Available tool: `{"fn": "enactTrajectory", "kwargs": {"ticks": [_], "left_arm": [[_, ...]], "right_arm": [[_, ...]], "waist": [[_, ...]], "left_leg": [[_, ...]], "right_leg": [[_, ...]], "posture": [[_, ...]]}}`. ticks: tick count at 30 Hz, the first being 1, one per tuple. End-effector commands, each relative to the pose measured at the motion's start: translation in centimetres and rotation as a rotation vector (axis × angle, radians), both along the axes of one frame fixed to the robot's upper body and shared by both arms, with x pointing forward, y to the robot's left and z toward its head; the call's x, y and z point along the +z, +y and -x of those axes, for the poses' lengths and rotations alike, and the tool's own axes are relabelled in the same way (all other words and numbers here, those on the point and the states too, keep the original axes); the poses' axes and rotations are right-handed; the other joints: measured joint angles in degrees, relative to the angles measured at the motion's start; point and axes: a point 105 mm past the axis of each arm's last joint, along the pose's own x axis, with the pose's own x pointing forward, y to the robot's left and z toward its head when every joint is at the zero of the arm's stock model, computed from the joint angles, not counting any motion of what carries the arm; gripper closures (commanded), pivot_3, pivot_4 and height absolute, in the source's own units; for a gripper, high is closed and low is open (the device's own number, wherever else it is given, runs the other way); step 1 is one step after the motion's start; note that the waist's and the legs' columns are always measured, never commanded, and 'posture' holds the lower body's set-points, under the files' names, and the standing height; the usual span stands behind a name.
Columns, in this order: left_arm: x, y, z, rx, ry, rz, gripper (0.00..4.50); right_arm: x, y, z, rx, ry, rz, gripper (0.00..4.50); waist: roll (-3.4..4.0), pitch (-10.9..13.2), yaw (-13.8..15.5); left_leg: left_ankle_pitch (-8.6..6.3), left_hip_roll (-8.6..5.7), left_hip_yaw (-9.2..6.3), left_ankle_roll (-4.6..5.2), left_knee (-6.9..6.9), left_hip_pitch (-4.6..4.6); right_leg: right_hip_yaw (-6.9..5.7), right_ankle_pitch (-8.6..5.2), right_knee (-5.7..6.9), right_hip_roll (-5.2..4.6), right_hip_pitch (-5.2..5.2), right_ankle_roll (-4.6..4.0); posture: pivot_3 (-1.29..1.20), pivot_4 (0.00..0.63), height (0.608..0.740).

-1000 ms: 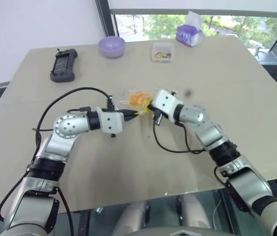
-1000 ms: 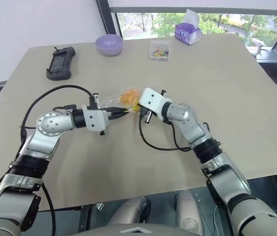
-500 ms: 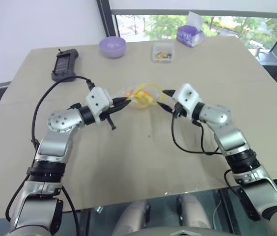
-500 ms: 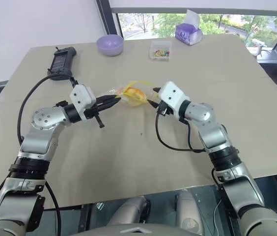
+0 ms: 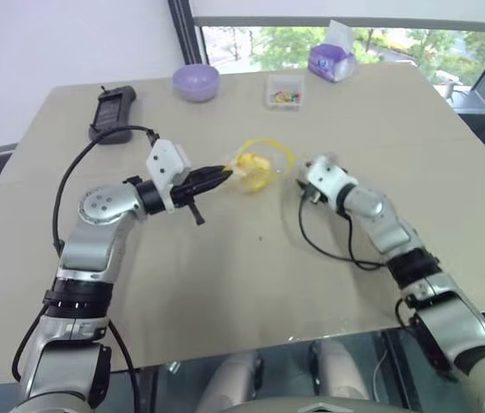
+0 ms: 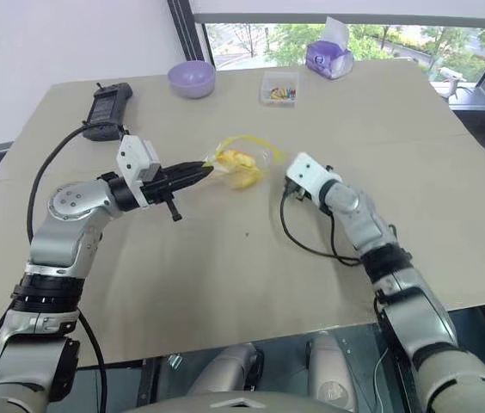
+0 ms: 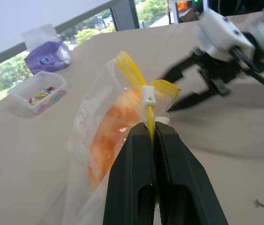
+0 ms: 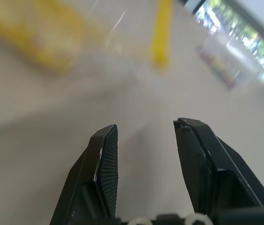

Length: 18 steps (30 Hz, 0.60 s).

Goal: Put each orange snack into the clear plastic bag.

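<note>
Orange snacks (image 5: 253,163) sit inside the clear plastic bag (image 5: 260,166), centre of the left eye view above the table (image 5: 225,284); my left claw (image 5: 223,175) is pinched tight on the bag's yellow zip strip, I judge to keep it hanging mouth-up. My right claw (image 5: 300,175) hangs just beside it, empty. In the left wrist view, the fingers (image 7: 136,178) clamp the strip below its white slider (image 7: 148,95). In the right wrist view, the jaws stand parted around nothing. No writing is readable.
</note>
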Motion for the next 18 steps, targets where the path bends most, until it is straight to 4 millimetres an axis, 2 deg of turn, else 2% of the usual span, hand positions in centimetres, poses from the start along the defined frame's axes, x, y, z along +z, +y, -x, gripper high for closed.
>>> {"fn": "enactTrajectory", "kwargs": {"ticks": [1, 10, 18], "left_arm": [[0.6, 0.2, 1.1, -0.027, -0.048, -0.054, 4.5], [-0.3, 0.6, 1.8, -0.024, -0.05, -0.111, 4.5], [-1.0, 0.5, 2.3, -0.044, -0.052, -0.145, 4.5]], "right_arm": [[1.9, 0.1, 0.0, 0.051, -0.08, -0.013, 2.41], [2.1, 1.2, 2.7, 0.265, -0.103, 0.061, 2.41], [2.5, 2.0, 2.3, 0.326, -0.107, 0.09, 2.41]], "waist": [[0.0, 0.0, 0.0], [0.01, 0.0, -0.4], [0.01, 0.0, -0.4]], "left_leg": [[0.0, 0.0, -0.03, 0.0, -0.02, 0.0], [0.0, 0.0, -0.03, 0.0, -0.05, 0.0], [0.0, 0.01, -0.02, 0.0, -0.04, 0.02]], "right_leg": [[-0.02, 0.0, -0.02, 0.0, 0.0, 0.0], [-0.02, 0.0, -0.03, 0.01, 0.0, 0.0], [-0.01, 0.0, 0.01, 0.02, 0.01, 0.0]], "posture": [[0.0, 0.15, 0.74], [0.0, 0.15, 0.74], [0.0, 0.15, 0.74]]}}
